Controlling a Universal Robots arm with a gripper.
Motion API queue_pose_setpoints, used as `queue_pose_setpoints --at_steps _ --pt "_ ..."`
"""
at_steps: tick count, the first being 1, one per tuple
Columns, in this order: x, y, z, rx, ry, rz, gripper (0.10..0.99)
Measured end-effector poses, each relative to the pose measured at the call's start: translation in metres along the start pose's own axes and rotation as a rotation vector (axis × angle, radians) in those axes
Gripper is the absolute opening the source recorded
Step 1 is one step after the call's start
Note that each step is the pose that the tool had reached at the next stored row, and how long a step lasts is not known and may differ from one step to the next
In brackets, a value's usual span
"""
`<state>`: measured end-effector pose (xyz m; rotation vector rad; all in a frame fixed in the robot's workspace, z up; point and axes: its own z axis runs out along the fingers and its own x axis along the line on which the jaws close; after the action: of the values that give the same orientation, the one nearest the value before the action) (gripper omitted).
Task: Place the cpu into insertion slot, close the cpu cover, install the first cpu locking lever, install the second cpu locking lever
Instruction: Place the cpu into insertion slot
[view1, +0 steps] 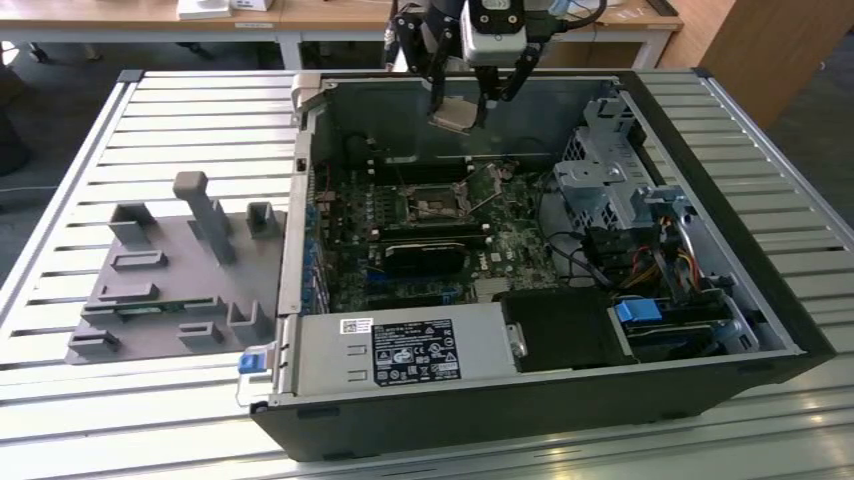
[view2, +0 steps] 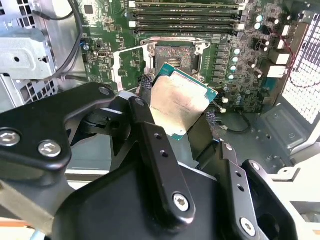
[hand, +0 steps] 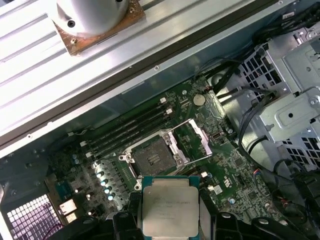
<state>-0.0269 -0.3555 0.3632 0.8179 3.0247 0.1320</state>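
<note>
Silvery-beige cpu (view2: 180, 102) (teal-edged), green motherboard (hand: 235, 172) — black fingers (view2: 156, 145)

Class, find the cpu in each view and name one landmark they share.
Exterior view: cpu in the gripper, above the computer case.
Second wrist view: cpu tilted, in front of the insertion slot.
First wrist view: cpu beside the insertion slot.
Shared landmark: the insertion slot.

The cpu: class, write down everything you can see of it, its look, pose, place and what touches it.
The cpu is a small flat square chip: pale silvery metal top with faint print, on a thin green base showing at its edges. It hangs tilted in the air over the open computer case, above the motherboard. The end effector holds it, black fingers pressing two opposite edges. The empty socket lies below, not touching it.
</note>
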Motion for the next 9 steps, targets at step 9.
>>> queue_pose_setpoints --at_steps 9 --pt "0.0001 0.0002 0.0003 0.0 -0.0057 0.063 0.541"
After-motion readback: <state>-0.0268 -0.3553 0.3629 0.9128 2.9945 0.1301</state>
